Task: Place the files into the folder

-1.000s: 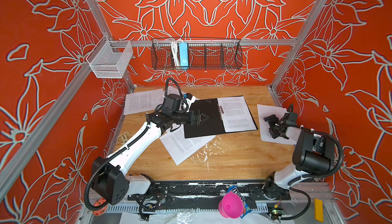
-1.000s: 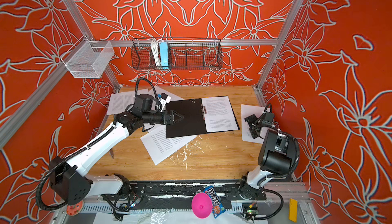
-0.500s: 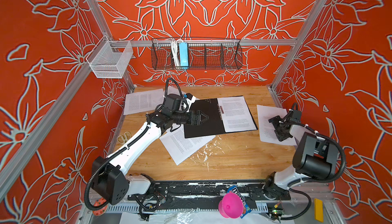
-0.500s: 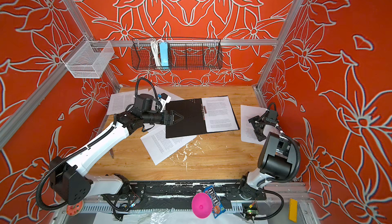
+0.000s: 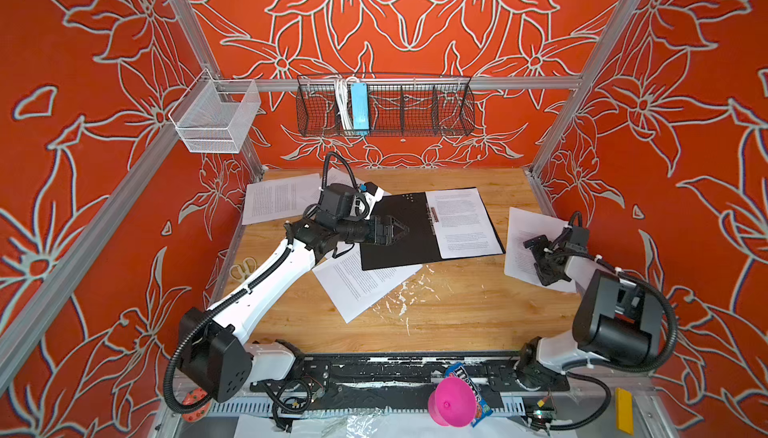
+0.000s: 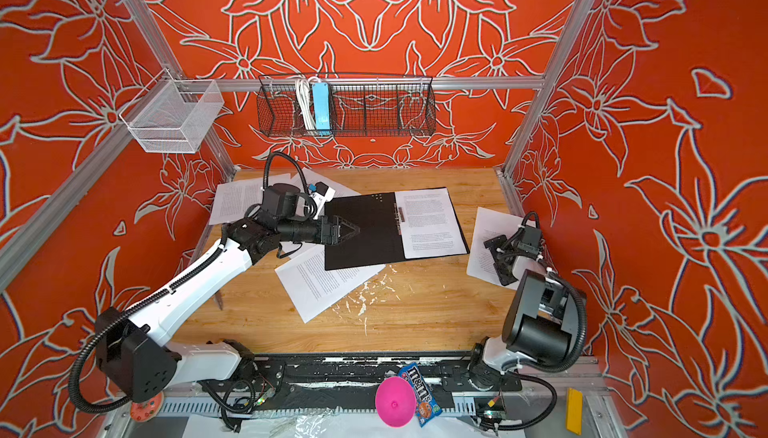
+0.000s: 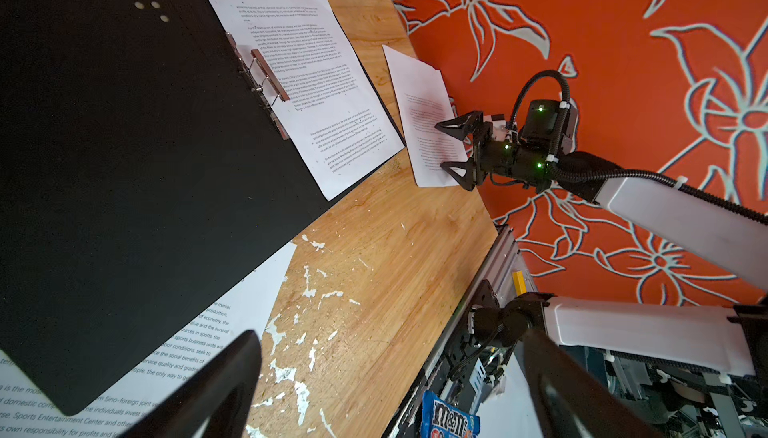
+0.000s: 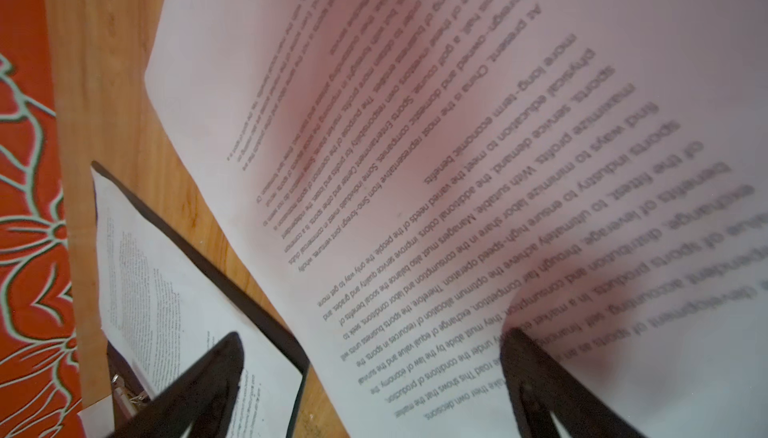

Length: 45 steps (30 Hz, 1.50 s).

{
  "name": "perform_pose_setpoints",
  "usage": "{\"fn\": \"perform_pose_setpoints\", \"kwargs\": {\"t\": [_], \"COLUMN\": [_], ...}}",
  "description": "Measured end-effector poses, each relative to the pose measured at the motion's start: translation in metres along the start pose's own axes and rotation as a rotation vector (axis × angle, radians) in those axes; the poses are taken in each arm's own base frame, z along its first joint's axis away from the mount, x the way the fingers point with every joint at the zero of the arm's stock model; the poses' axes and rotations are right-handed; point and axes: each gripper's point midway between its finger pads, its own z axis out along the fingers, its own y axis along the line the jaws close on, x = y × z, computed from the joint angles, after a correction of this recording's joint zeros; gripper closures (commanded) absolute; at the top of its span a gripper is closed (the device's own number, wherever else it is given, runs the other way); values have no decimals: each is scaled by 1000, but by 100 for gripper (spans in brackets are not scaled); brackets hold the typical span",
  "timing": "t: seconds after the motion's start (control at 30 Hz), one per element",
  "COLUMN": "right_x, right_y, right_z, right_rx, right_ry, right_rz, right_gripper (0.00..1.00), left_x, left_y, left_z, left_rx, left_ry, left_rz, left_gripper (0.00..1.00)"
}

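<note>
Left pincer (image 5: pixel 404 230) and right pincer (image 5: pixel 537 261) gape wide; folder (image 5: pixel 409 251) hides part of one file (image 5: pixel 357 286).

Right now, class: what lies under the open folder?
A printed sheet pokes out from beneath the bare black half of the folder, resting on the wooden table. How far it runs underneath, and whether more sheets lie there, is covered.

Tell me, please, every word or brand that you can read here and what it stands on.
"m&m's": blue candy packet.
"Sports Entertainment Center": lower sheet tucked under the folder.
"At present, China is the most representative": right sheet, in the right wrist view.
Too small to read: the print on the filed sheet and the back-left sheets.
</note>
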Motion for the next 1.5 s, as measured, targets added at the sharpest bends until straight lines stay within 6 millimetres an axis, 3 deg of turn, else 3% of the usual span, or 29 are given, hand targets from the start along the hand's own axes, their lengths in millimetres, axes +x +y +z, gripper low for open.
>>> {"fn": "perform_pose_setpoints", "kwargs": {"t": [0.3, 0.4, 0.6, 0.73, 0.83, 1.2, 1.33, 1.5], "right_x": [86, 98, 78, 49, 40, 49, 56, 84], "right_y": [1, 1, 13, -1, -19, -20, -8, 6], "right_z": [-23, -38, -61, -50, -35, -22, -20, -21], "right_rx": [15, -10, -64, 5, 72, 37, -40, -106], "right_ry": [66, 47, -57, -66, -39, 18, 46, 108], "right_rz": [-29, -30, -106, -81, -72, -128, -134, -180], "right_gripper": [2, 2, 2, 2, 2, 2, 2, 2], "left_x": [-1, -1, -1, -2, -2, -1, -1, -1], "left_y": [-1, -1, -2, -4, -6, -7, -7, -7], "left_z": [0, 0, 0, -2, -4, -4, -4, -4], "left_rx": [10, 9, 12, 16, 19, 24, 27, 28], "left_ry": [-4, -5, -7, -15, -18, -14, -12, -11], "left_rz": [1, 2, 3, 10, 13, 12, 12, 12], "left_gripper": [2, 2, 2, 2, 2, 2, 2, 2]}}
